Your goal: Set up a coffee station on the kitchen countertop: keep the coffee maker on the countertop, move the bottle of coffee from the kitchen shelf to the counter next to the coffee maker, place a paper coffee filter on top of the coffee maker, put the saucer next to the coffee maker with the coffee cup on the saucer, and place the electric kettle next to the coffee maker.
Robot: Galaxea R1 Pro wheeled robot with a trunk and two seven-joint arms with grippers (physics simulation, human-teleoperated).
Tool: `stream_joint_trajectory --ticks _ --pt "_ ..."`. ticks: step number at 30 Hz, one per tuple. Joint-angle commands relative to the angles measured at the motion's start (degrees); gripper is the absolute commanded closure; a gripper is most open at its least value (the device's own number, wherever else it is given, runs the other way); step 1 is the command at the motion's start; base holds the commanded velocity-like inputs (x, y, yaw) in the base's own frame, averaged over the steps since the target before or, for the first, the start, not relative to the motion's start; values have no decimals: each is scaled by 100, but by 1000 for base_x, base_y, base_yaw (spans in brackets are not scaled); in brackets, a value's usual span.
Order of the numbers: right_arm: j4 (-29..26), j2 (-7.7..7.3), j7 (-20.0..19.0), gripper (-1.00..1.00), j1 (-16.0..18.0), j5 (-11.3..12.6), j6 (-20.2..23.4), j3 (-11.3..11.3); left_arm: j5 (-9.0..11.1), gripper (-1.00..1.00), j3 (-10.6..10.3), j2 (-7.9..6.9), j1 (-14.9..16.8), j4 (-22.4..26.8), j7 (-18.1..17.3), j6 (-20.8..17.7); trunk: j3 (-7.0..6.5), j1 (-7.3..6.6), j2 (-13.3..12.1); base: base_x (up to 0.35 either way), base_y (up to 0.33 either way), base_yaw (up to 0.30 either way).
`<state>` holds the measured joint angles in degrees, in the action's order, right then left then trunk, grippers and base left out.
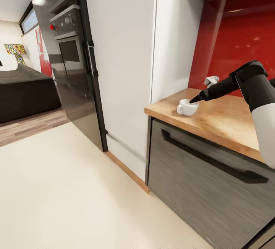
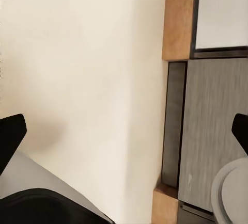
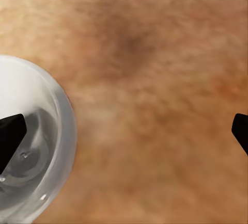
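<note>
— One cup only? Where did it sit?
— The coffee cup (image 1: 186,108) stood upright on the kitchen countertop (image 1: 225,121), near its end by the white panel (image 1: 122,61).
— And the right gripper (image 1: 194,99)?
— Right over the rim, jaws spread wide, one fingertip (image 3: 10,140) above the bowl, holding nothing.
— The left gripper (image 2: 124,131)?
— Wide open too, over the floor (image 2: 88,79).

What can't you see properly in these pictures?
- Cup: in the head view the right gripper covers part of its rim; whether a saucer lies under it is unclear.
- Cup in the right wrist view: cut off by the picture's edge.
- Countertop: runs out of the head view behind the robot's arm.
- White thing by the red wall: too small to name.
- Left gripper: only its fingertips show.
</note>
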<state>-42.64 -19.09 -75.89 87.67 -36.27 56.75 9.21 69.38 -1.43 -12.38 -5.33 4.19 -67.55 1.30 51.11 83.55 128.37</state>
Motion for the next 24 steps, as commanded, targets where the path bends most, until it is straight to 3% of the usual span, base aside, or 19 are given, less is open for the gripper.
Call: stream_joint_trajectory --ticks 1,5,24 --pt "-8 -2 -57 -100 5 -55 37 11 14 -100 -15 -1 -4 12 -4 13 23 22 44 0 0 0" --pt "-8 1 -57 -100 5 -55 37 11 14 -100 -15 -1 -4 12 -4 13 95 110 204 0 0 0" --pt "-8 7 -57 -100 5 -55 37 18 14 -100 -15 -1 -4 12 -4 16 95 110 204 0 0 0"
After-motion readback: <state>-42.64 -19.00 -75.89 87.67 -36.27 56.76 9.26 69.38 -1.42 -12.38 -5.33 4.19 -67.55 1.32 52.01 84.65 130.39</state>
